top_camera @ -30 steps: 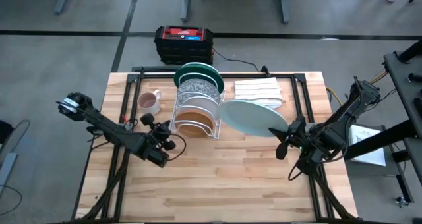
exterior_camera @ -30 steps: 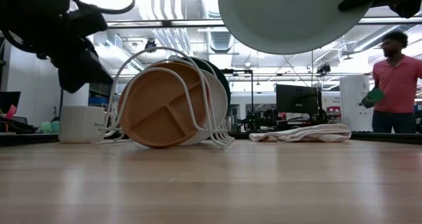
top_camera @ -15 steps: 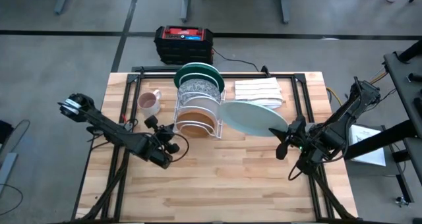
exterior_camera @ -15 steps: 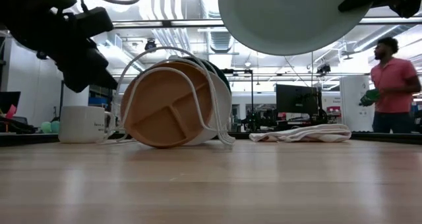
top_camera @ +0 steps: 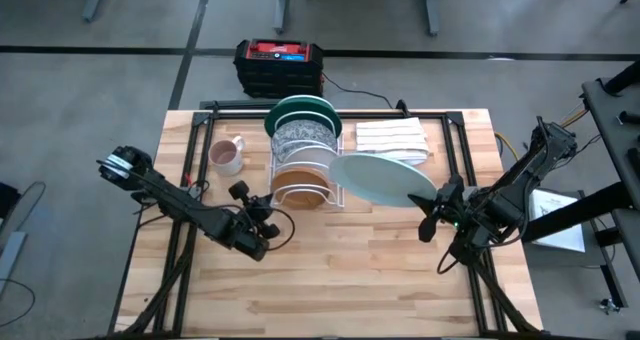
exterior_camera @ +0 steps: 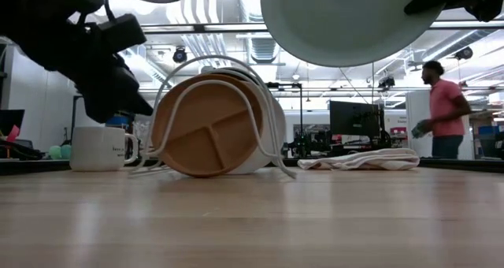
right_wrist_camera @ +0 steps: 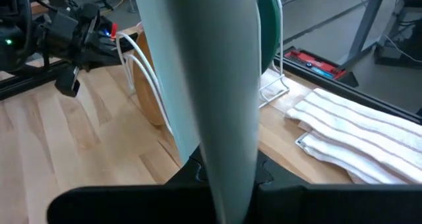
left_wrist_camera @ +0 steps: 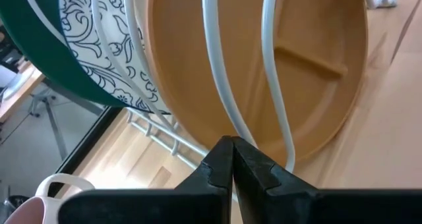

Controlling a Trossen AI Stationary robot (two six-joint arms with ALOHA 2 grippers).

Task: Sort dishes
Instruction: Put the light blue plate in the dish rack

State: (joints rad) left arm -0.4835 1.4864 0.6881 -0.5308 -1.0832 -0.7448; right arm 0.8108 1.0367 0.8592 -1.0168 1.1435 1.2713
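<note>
A white wire rack [top_camera: 305, 165] stands at the table's far middle. It holds a dark green plate [top_camera: 300, 108], a grey-speckled plate [top_camera: 305, 135], a white plate [top_camera: 304, 156] and a tan-brown plate [top_camera: 298, 185] on edge. My left gripper [top_camera: 275, 223] is shut at the rack's near left corner, in front of the tan plate [left_wrist_camera: 310, 59]. My right gripper [top_camera: 432, 210] is shut on a large pale green plate [top_camera: 383, 180], held up to the right of the rack. My left gripper has its shut fingertips [left_wrist_camera: 221, 159] against a white wire [left_wrist_camera: 224, 122] at the rack's near left. It comes slanting down from the table's left near side. Whether the wire is pinched or only pushed, I cannot tell. The rack stands on the table. My right gripper pinches the pale green plate's rim [right_wrist_camera: 227, 159] on the plate's right side, with the rim running between the two fingers. The fingers come from the table's right, slanting a little down. The plate is lifted clear and tilted, high above the table [exterior_camera: 346, 24].
A pink-and-white mug [top_camera: 226, 156] stands left of the rack. Folded white cloths [top_camera: 392, 138] lie at the far right, partly under the held plate. A black and red box [top_camera: 279, 65] sits on the floor behind the table. A person [exterior_camera: 441, 110] walks in the room beyond.
My left gripper has moved toward the table's right edge and slightly down, staying shut at the rack's near left corner. The rack with its plates has slid a little toward the table's right edge. My right gripper and its plate have kept still.
</note>
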